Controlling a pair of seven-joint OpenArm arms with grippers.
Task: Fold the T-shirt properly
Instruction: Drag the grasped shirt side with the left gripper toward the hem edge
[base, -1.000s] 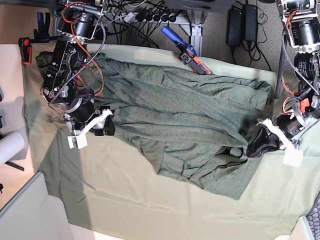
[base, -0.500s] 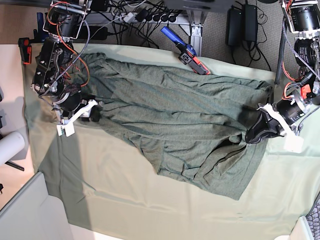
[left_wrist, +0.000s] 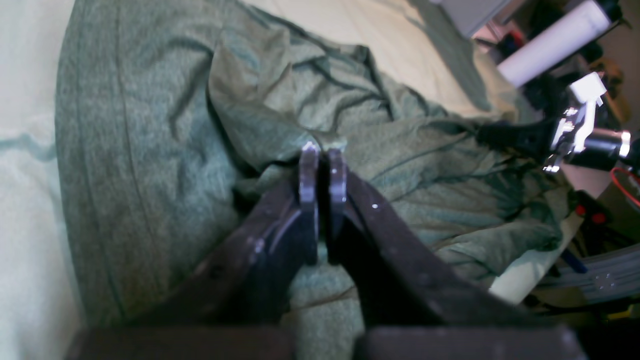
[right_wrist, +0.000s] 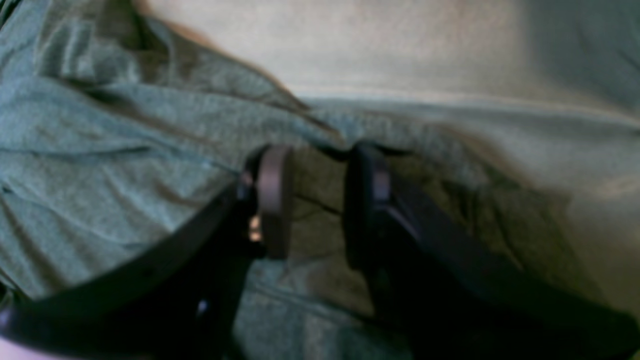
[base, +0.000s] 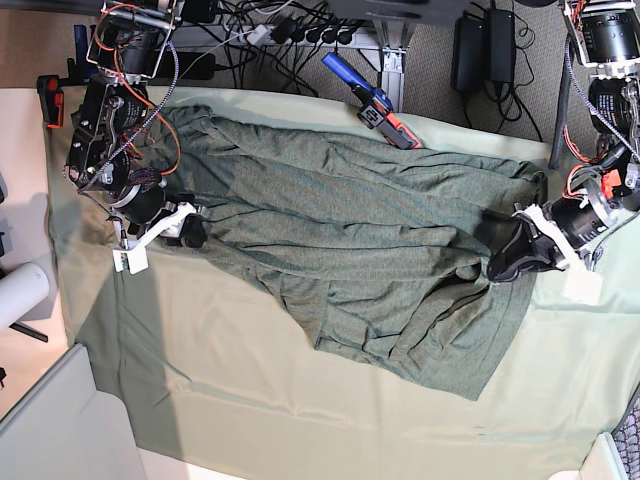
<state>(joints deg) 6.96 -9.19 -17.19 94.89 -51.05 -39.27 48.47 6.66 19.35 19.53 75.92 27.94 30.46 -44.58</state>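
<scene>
The dark grey-green T-shirt lies spread and wrinkled across the pale green table cloth. My left gripper is at the shirt's right edge. In the left wrist view this gripper is shut, and a raised fold of the T-shirt is pinched at its tips. My right gripper is at the shirt's left edge. In the right wrist view its jaws stand apart over the hem of the T-shirt, with fabric lying between them and bare table cloth just beyond.
A blue-handled tool lies at the back edge of the cloth. A red clamp sits on the left table edge and a white roll lies off the left side. Cables and power bricks hang behind the table.
My right gripper moved back and to the left, to the shirt's left edge, then stayed. My left gripper shifted slightly back and left, bunching the fabric beside it.
</scene>
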